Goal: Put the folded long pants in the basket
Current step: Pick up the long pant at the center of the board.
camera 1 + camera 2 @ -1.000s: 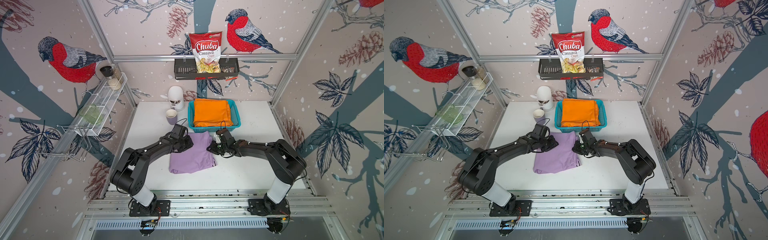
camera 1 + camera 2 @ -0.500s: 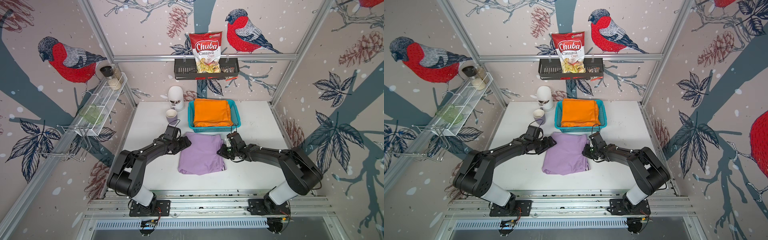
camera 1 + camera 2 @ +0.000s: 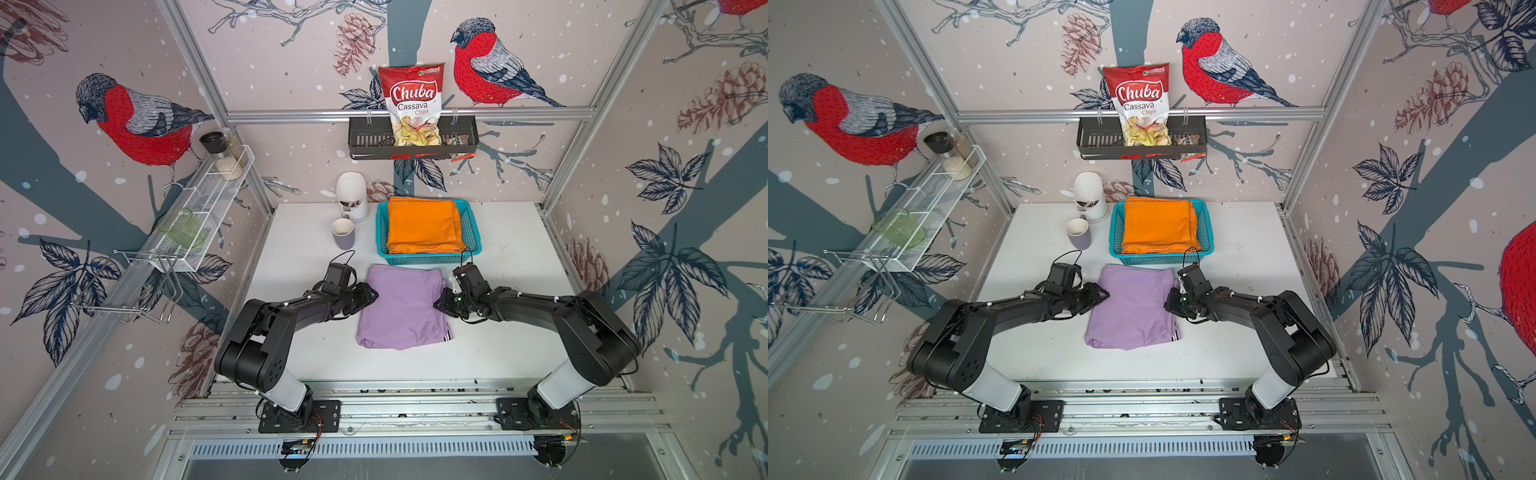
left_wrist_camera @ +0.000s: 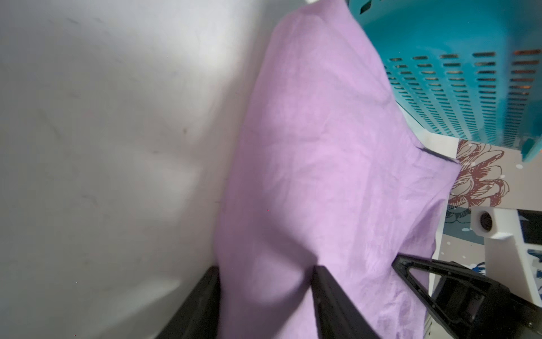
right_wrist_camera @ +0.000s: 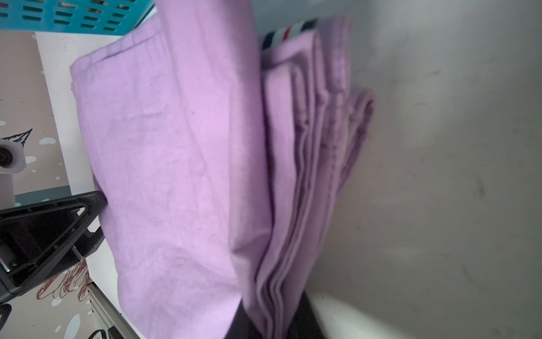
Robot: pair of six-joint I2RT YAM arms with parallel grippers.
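- Left gripper (image 3: 373, 296) closing and right gripper (image 3: 439, 301) clamped on opposite edges of lilac pants (image 3: 403, 309), flat on table (image 3: 519, 257) just before turquoise basket (image 3: 473, 232).
- Lift both sides level; clear near wall; lower onto orange pants (image 3: 424, 226).

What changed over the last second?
The lilac pants slid toward the robot's right, pulled by the right hand shut on their edge; the left hand ended at the opposite edge, cloth between its fingers. Orange pants, basket and mug stayed put.
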